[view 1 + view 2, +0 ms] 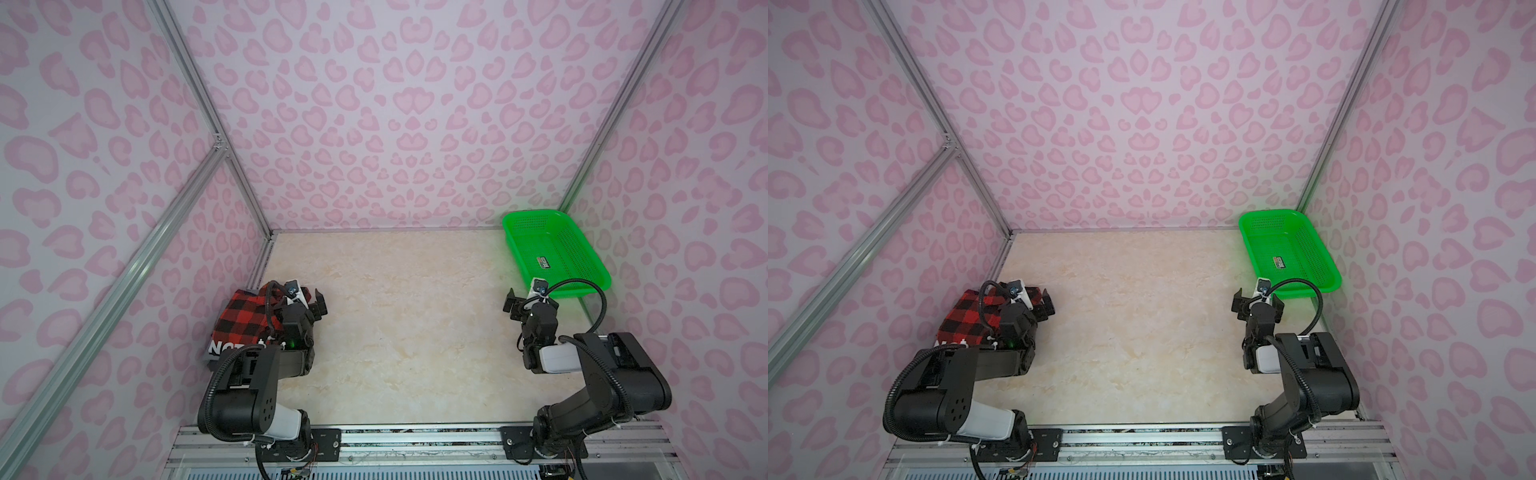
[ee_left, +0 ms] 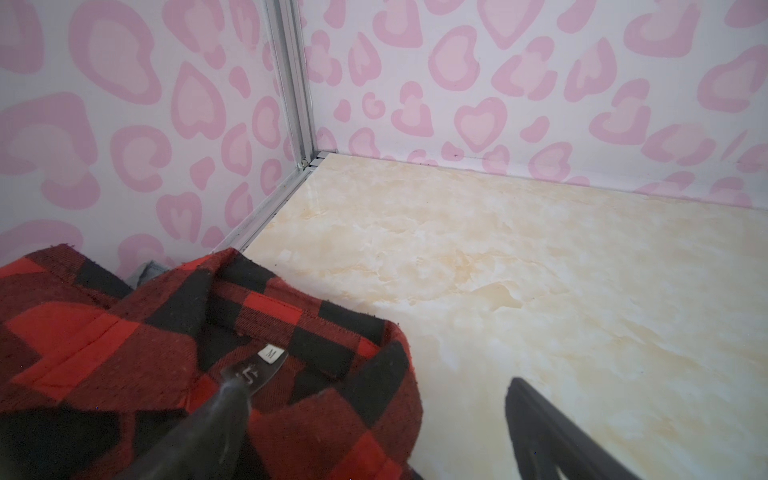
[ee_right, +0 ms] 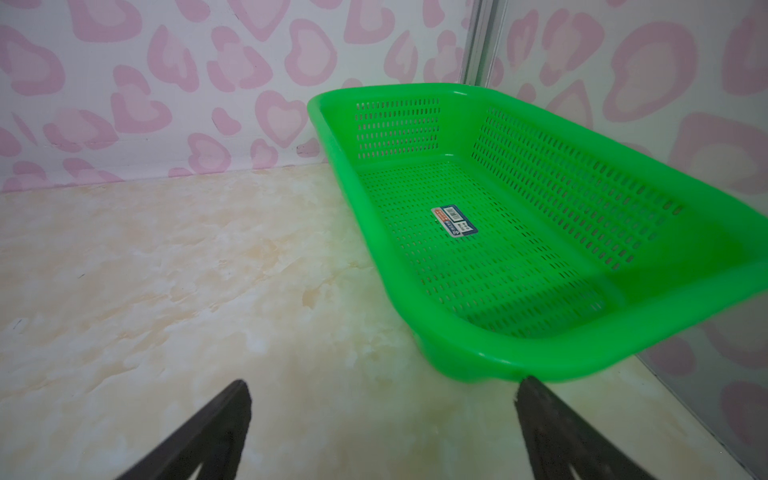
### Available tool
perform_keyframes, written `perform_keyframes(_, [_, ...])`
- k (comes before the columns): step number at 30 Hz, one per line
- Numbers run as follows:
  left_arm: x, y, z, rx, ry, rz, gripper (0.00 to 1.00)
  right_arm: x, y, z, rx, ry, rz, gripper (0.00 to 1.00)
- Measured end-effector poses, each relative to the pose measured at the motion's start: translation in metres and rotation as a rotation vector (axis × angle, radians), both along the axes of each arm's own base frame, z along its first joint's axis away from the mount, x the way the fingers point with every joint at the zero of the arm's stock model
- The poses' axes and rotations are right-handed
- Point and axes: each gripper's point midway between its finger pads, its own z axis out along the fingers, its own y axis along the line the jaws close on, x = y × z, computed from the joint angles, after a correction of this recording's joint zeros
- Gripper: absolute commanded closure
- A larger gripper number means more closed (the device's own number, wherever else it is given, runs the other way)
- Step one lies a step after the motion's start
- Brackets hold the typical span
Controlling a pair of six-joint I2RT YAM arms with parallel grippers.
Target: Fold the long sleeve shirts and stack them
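A folded red-and-black check shirt [image 1: 243, 316] [image 1: 967, 320] lies against the left wall in both top views. In the left wrist view its collar [image 2: 266, 316] carries a small white size label. A strip of grey cloth [image 2: 145, 271] peeks out behind it, and a dark cloth with white letters [image 1: 219, 347] shows under its near edge. My left gripper [image 1: 319, 305] [image 1: 1047, 306] [image 2: 374, 379] stands open just right of the shirt, one finger [image 2: 224, 415] over the collar, the other over bare table. My right gripper [image 1: 519, 302] [image 1: 1257, 303] [image 3: 384, 384] is open and holds nothing, just short of the basket.
A green perforated basket [image 1: 577, 253] [image 1: 1312, 253] [image 3: 540, 353] sits in the back right corner with only a sticker inside. Pink-patterned walls close the table [image 1: 407, 316] on three sides, with aluminium posts at the corners.
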Motion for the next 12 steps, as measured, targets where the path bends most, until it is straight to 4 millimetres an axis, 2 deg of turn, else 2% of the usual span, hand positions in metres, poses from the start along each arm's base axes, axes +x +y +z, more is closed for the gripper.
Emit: perform_keyframes(12, [0.0000, 0.0000, 0.0000, -0.001, 0.000, 0.000, 0.03, 0.0013, -0.0006, -0.0003, -0.008, 0.009, -0.004, 0.00])
